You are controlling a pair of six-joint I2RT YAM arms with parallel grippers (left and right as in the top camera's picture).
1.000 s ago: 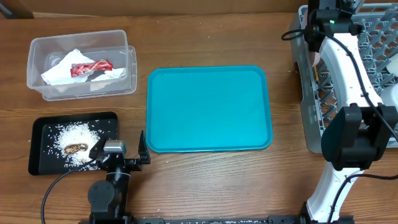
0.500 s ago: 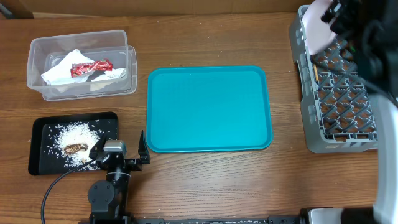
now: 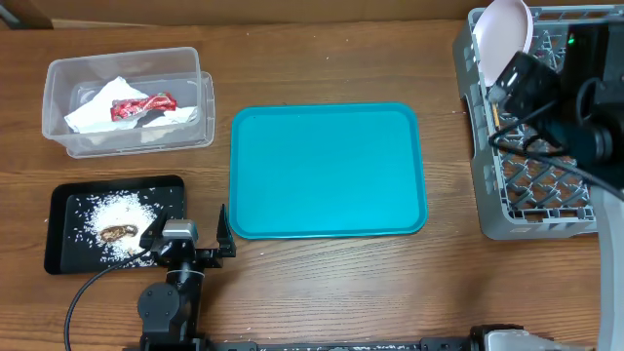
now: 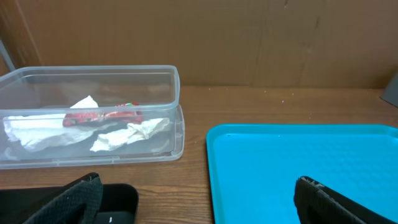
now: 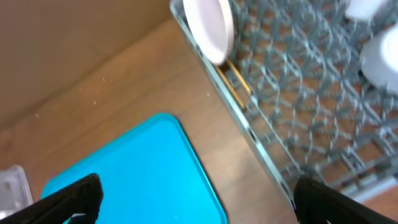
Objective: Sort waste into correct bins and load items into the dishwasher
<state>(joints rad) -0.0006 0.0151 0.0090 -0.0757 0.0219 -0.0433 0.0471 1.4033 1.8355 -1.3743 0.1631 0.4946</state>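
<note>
The clear tub (image 3: 122, 97) at the back left holds crumpled white napkins (image 3: 93, 115) and the red wrapper (image 3: 141, 103); it also shows in the left wrist view (image 4: 93, 118). The black tray (image 3: 168, 198) holds the brown scrap (image 3: 118, 233) and white crumbs (image 3: 115, 210). My left gripper (image 3: 187, 232) rests open and empty between the black tray and the teal tray (image 3: 327, 171). The grey rack (image 3: 531, 185) at the right holds an upright white plate (image 3: 504, 39), chopsticks (image 5: 235, 79) and other white dishes (image 5: 382, 56). My right gripper (image 5: 199, 199) is open and empty, raised over the rack's left edge.
The teal tray lies mid-table and also shows in the right wrist view (image 5: 130, 168). The right arm (image 3: 546, 107) and its cables hang over the rack's middle. A brown cardboard wall (image 4: 249, 37) stands behind the table.
The right arm has swung up and back from the rack's far corner, leaving the white plate standing there. The left arm has not moved.
</note>
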